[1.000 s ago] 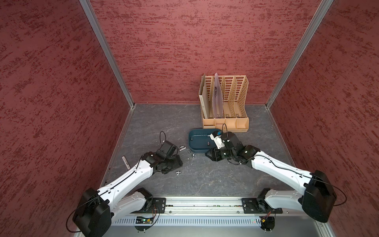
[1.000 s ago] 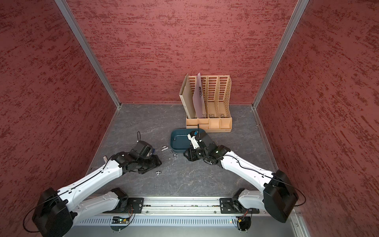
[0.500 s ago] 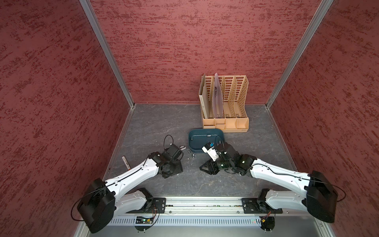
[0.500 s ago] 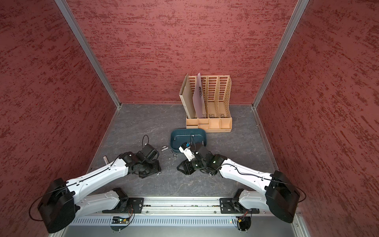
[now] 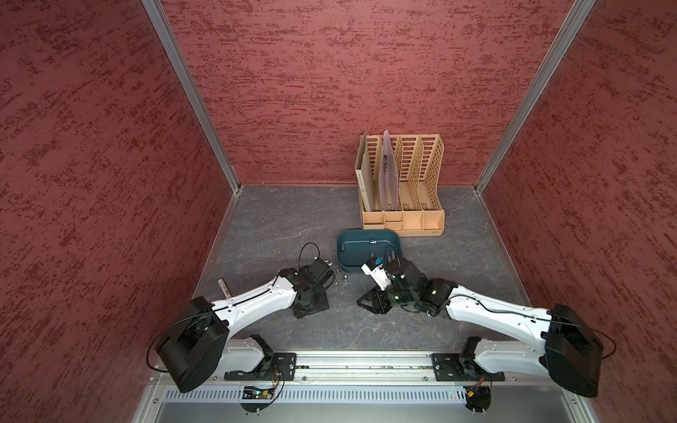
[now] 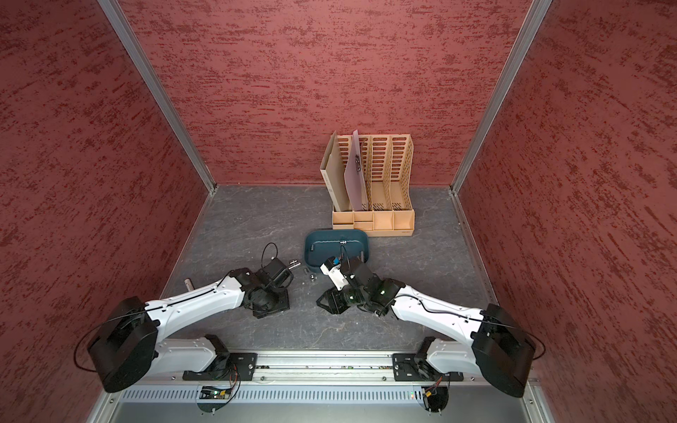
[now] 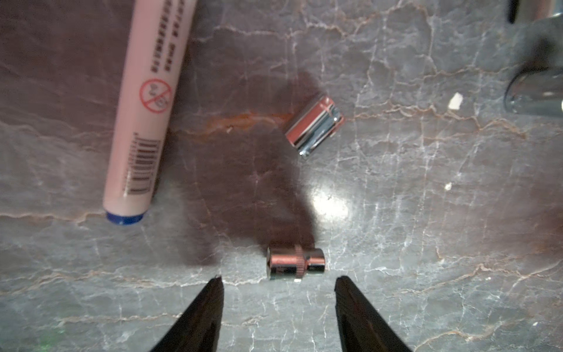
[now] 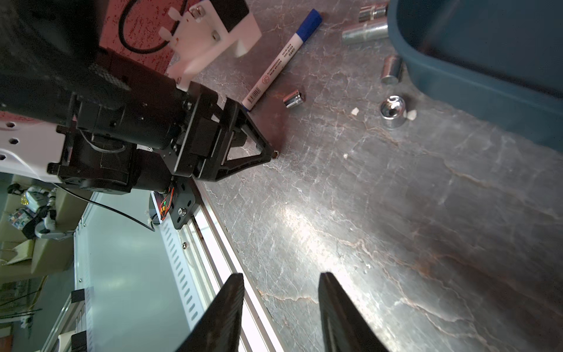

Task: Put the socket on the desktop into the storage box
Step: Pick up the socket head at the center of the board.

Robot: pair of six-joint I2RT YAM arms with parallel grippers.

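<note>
Left hand (image 7: 278,282) released, jaws apart just short of small stepped chrome socket (image 7: 295,263) on grey marbled desk (image 7: 426,213). Right hand (image 8: 281,280) released, empty, near dark teal plastic storage box (image 8: 487,61).

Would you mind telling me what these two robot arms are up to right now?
They are clearing small chrome sockets off the grey stone-patterned desktop into the shallow dark teal plastic storage box. The left gripper is open, low over a short stepped chrome socket lying just ahead of its fingertips, not yet grasped. The right gripper is open and empty above bare desktop. A smooth chrome socket and a white marker pen with a blue cap lie loose nearby.
</note>
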